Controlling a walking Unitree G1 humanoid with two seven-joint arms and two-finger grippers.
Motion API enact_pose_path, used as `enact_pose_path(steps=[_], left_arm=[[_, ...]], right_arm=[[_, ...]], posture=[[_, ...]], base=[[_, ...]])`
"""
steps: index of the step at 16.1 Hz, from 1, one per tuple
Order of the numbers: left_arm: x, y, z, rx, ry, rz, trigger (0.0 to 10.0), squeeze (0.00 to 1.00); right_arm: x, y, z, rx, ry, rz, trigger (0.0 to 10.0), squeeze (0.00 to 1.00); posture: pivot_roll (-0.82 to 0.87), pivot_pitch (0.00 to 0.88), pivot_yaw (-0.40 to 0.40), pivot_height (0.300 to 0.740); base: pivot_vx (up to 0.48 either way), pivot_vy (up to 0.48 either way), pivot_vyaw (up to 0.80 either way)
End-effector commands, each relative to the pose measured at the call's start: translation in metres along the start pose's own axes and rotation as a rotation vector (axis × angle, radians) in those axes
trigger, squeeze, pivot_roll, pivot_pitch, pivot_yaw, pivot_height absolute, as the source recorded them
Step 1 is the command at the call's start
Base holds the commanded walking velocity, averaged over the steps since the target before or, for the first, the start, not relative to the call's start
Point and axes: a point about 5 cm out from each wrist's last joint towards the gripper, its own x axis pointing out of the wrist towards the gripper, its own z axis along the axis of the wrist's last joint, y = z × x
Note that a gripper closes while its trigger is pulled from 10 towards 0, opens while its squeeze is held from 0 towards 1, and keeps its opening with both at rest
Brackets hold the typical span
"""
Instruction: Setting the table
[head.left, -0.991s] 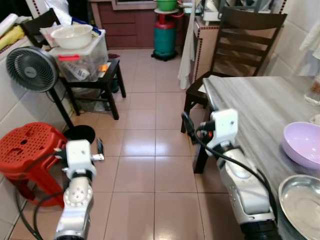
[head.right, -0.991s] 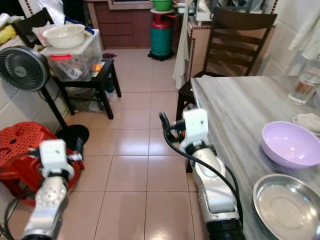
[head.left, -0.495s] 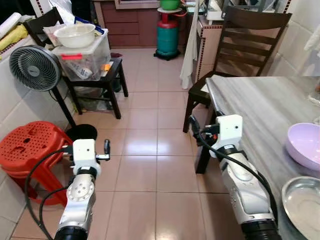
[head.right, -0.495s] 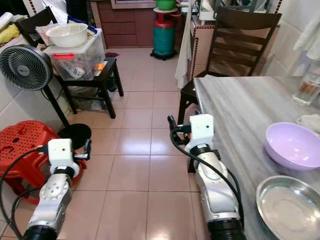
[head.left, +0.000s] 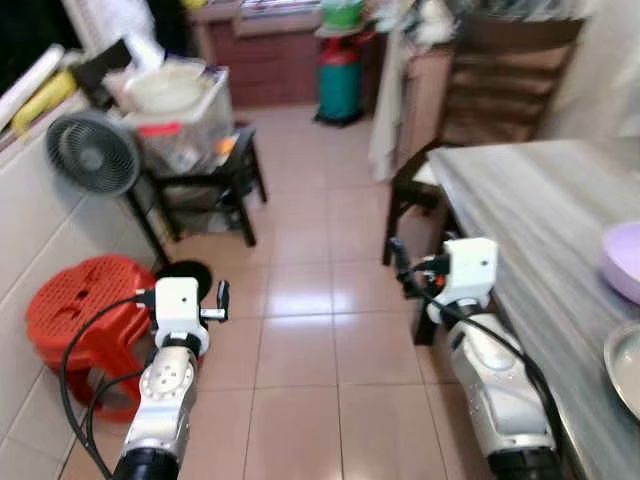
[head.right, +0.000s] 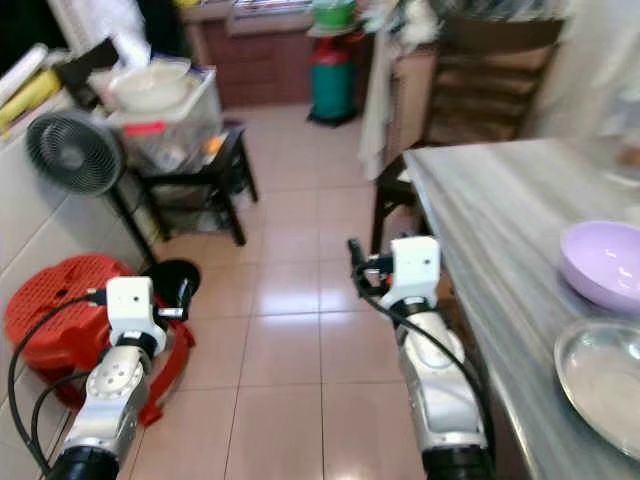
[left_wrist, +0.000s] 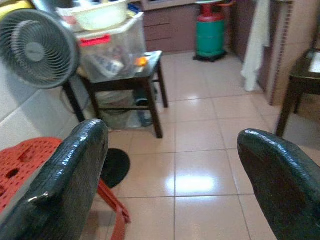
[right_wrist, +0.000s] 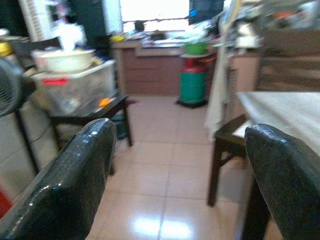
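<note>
A grey wooden table (head.right: 497, 205) runs along my right side. On it sit a purple bowl (head.right: 606, 262) and, nearer to me, a round metal plate (head.right: 606, 384). My right gripper (right_wrist: 180, 150) hangs just off the table's long side, over the floor, open and holding nothing. My left gripper (left_wrist: 170, 155) is low on the left, in front of the red stool, also open and bare. Both arms point forward over the tiled floor.
A red plastic stool (head.left: 78, 303) stands by the left wall, and a fan (head.left: 92, 152) behind it. A black side table (head.left: 207, 167) carries a plastic box and a bowl. A dark chair (head.left: 497, 83) is tucked at the table's far end. Further back stands a green gas cylinder (head.left: 340, 78).
The whole picture has shifted and blurred, so the camera has turned left. The table and dishes sit nearer the right edge. Both grippers stay open in the same pose.
</note>
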Motion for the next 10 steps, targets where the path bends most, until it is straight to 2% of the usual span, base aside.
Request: enact_pose_path(steps=[1,2,6,8,10], left_arm=[[0.002,0.008,0.002,0.016,-0.006,0.013,10.0,0.00],[0.002,0.008,0.001,0.016,-0.002,0.011,10.0,0.00],[0.002,0.006,-0.003,0.026,0.012,0.000,10.0,0.00],[0.002,0.004,-0.006,0.032,0.025,-0.002,10.0,0.00],[0.000,0.000,-0.018,0.024,0.088,-0.025,10.0,0.00]], right_arm=[[0.003,0.010,0.005,-0.010,-0.022,0.017,10.0,0.00],[0.003,0.008,0.004,-0.050,-0.023,-0.001,10.0,0.00],[0.002,0.008,-0.001,-0.027,-0.004,0.009,10.0,0.00],[0.001,0.008,-0.008,-0.049,0.021,0.002,10.0,0.00],[-0.003,0.005,-0.024,-0.078,0.075,0.004,10.0,0.00]], posture=[[-0.17,0.000,0.073,0.740],[-0.17,0.000,0.073,0.740],[-0.17,0.000,0.075,0.740],[-0.18,0.000,0.076,0.740],[-0.18,0.000,0.076,0.740]], base=[[0.000,0.480,0.00],[0.000,0.480,0.00],[0.000,0.480,0.00],[0.000,0.480,0.00],[0.000,0.480,0.00]])
